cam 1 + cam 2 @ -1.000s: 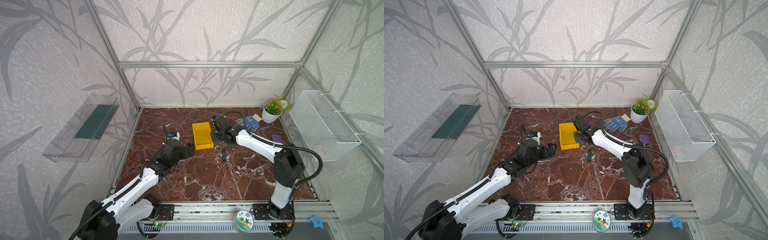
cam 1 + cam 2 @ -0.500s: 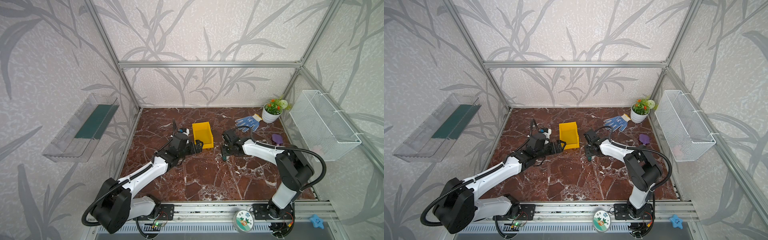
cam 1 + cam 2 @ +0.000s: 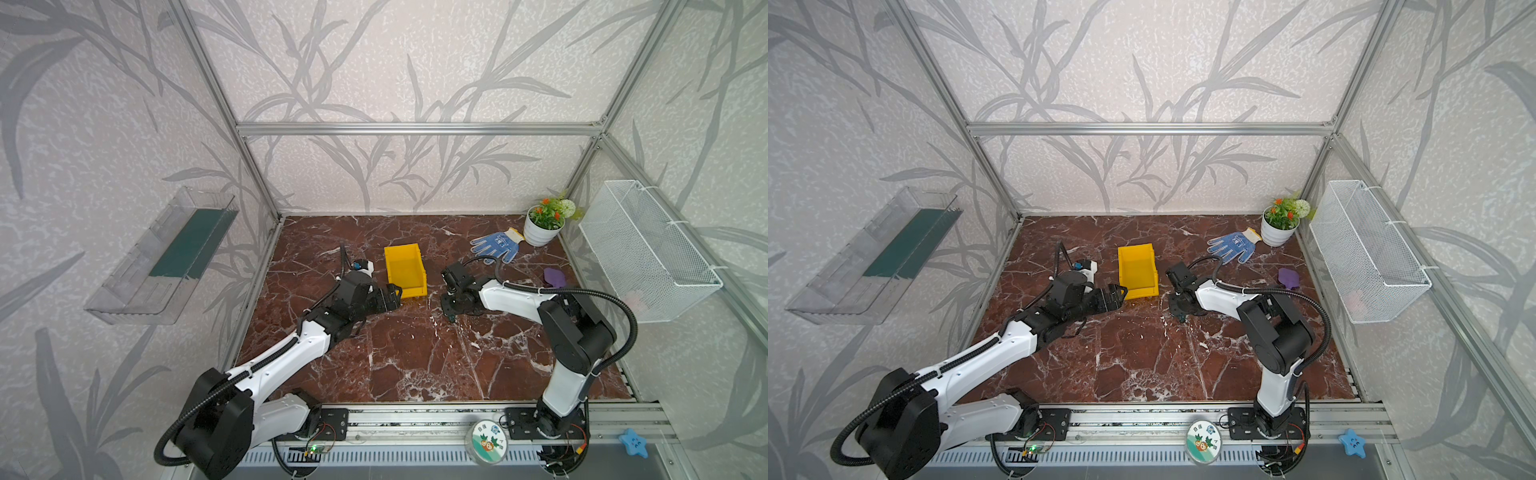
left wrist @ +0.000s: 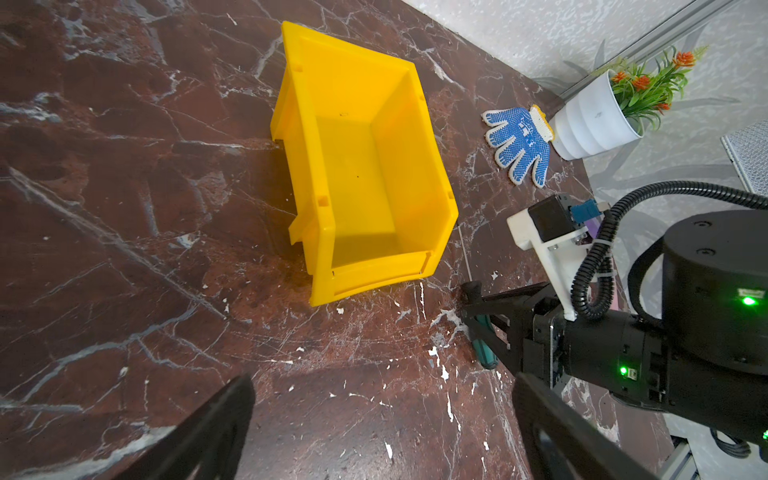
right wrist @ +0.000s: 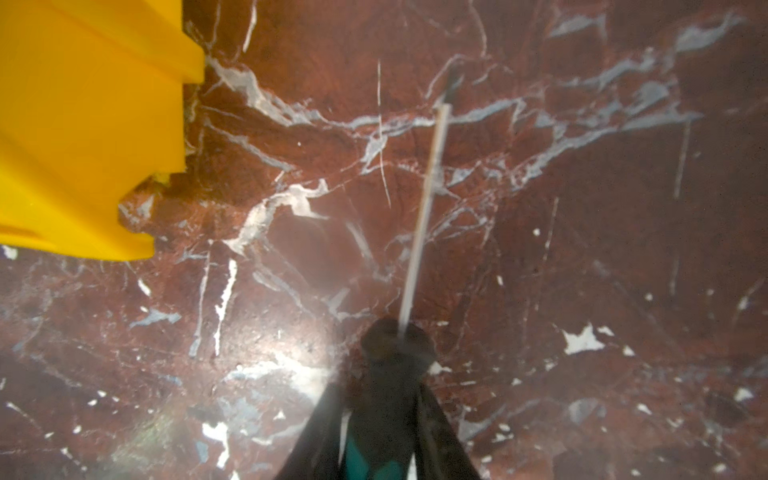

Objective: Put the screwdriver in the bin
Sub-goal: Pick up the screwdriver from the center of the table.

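I see white shells and black joints on the left arm and the right arm; a ribbed black cable runs along each; near the bin, small green lights glow on the right arm's black housing.

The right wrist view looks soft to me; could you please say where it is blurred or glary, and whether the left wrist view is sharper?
Right wrist view: soft throughout, the screwdriver smeared, a pale glare patch on the marble floor beside its handle. Left wrist view: crisp, the bin sharp-edged.
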Robot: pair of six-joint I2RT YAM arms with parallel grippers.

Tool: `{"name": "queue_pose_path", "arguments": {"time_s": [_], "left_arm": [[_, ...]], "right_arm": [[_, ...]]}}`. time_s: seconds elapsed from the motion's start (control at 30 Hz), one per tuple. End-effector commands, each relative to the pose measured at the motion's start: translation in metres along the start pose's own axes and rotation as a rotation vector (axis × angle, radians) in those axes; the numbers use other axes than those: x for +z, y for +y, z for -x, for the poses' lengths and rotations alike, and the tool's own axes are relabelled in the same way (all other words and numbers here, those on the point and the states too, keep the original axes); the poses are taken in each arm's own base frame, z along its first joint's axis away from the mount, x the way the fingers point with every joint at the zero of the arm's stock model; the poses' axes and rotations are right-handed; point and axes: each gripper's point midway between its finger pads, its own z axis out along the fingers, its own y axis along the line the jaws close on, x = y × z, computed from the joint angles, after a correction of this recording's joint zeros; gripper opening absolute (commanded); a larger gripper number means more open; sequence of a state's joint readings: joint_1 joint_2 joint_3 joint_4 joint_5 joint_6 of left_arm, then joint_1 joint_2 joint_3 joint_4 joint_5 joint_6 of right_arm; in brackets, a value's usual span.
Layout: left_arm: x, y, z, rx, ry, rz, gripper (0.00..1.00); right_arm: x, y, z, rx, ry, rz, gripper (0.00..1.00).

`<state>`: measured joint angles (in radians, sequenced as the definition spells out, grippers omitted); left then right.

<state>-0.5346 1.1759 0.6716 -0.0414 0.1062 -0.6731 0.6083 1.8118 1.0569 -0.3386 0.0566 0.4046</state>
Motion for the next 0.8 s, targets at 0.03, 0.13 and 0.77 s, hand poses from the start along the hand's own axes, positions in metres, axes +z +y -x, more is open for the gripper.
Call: {"name": "queue_pose_path", "arguments": {"time_s": [0.03, 0.13, 0.77], "left_arm": [[-0.003, 0.004, 0.004, 0.009, -0.004, 0.041, 0.99], [-0.006, 0.014, 0.006, -0.012, -0.004, 0.110, 0.99], [-0.048, 0.027, 0.046, -0.080, -0.102, 0.300, 0.99]], "right_arm": [[0.001, -0.007, -0.015, -0.055, 0.043, -0.048, 0.28], [0.001, -0.007, -0.024, -0.086, 0.074, -0.051, 0.27], [-0.115, 0.022, 0.053, -0.356, -0.189, 0.023, 0.07]]}}
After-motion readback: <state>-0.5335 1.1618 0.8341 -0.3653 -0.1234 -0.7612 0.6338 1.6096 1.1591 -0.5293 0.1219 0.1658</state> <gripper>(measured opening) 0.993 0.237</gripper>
